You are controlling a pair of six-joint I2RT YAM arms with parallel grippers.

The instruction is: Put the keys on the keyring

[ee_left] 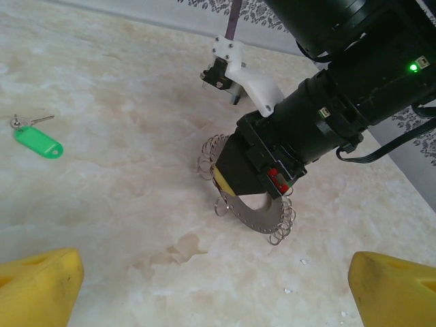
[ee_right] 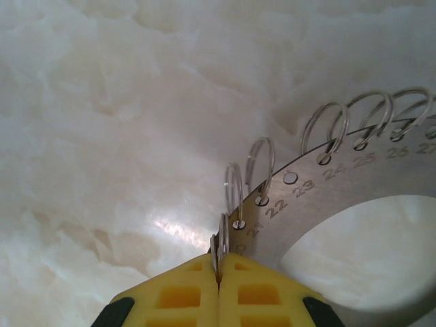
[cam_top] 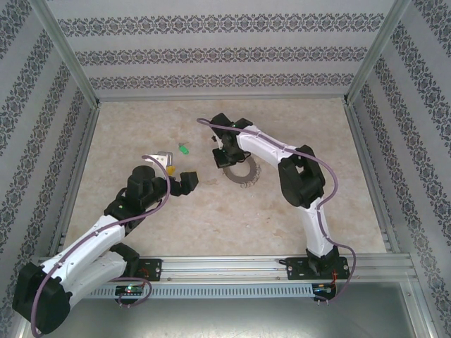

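The keyring [cam_top: 242,174] is a flat grey metal ring with numbered holes and several small wire loops round its rim; it lies mid-table. My right gripper [ee_right: 219,262] is shut on one small loop at the rim of the keyring [ee_right: 340,191], its yellow pads pressed together. In the left wrist view the right gripper [ee_left: 231,182] stands down over the keyring [ee_left: 262,218]. A key with a bright green tag [ee_left: 37,142] lies on the table to the left, apart from both grippers; it is the green speck [cam_top: 183,149]. My left gripper [ee_left: 216,283] is open, nothing between its yellow fingertips [ee_left: 41,283].
Metal frame rails and patterned walls enclose the marble-look table [cam_top: 176,218]. The right arm's body [ee_left: 327,109] and cable hang over the keyring. Bare table lies between my left gripper [cam_top: 180,174] and the keyring.
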